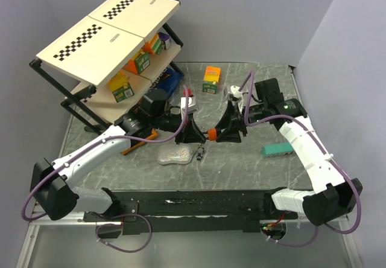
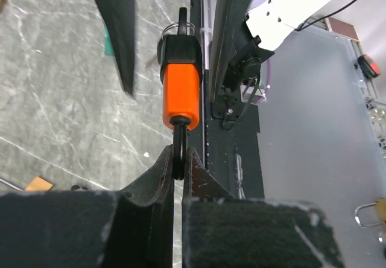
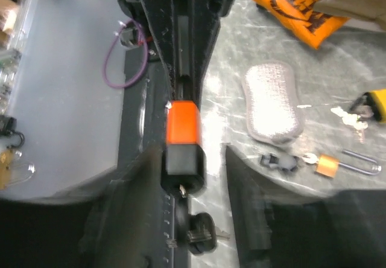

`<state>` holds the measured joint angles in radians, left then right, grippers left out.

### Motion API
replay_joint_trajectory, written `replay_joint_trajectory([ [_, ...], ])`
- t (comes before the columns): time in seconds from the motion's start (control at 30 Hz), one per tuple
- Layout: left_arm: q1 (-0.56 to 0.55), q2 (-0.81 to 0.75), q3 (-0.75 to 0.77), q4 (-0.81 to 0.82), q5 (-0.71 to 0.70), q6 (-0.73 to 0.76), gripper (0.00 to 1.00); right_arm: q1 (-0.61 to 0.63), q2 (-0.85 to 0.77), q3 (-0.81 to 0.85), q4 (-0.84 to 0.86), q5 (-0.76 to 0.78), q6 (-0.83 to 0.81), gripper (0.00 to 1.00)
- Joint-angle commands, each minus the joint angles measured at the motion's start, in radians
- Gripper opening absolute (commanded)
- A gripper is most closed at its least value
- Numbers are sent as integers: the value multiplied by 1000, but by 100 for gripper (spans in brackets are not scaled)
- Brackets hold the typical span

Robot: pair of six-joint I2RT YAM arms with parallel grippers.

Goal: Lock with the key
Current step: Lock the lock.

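Jaws on the left gripper (image 2: 178,159) pinch the shackle (image 2: 179,142) of the orange padlock (image 1: 212,134), mid-frame; right gripper (image 3: 186,159) jaws stand wide around the key (image 3: 198,235). Close squarely on its head, then twist gently.

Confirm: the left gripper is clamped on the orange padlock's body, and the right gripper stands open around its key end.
No: the left gripper is clamped on the shackle of the orange padlock, not its body, as the left wrist view shows. The right gripper stands open around its key end.
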<state>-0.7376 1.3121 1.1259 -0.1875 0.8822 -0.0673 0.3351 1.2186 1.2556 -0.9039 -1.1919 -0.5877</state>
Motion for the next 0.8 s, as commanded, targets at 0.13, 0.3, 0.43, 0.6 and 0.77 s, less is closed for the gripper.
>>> replay_joint_trajectory([
  [0.13, 18, -67, -24, 48, 20, 118, 1, -103, -19, 113, -280, 46, -285, 66],
  [0.3, 18, -56, -21, 57, 26, 107, 1, -103, -14, 120, -320, 38, -330, 61],
  [0.43, 18, -56, -21, 62, 21, 106, 1, -100, -21, 117, -271, 26, -288, 53],
  [0.6, 18, -56, -20, 49, 24, 113, 1, -102, -24, 126, -231, 17, -244, 59],
  [0.77, 17, -62, -25, 51, 26, 110, 1, -88, -24, 139, -210, 8, -216, 54],
])
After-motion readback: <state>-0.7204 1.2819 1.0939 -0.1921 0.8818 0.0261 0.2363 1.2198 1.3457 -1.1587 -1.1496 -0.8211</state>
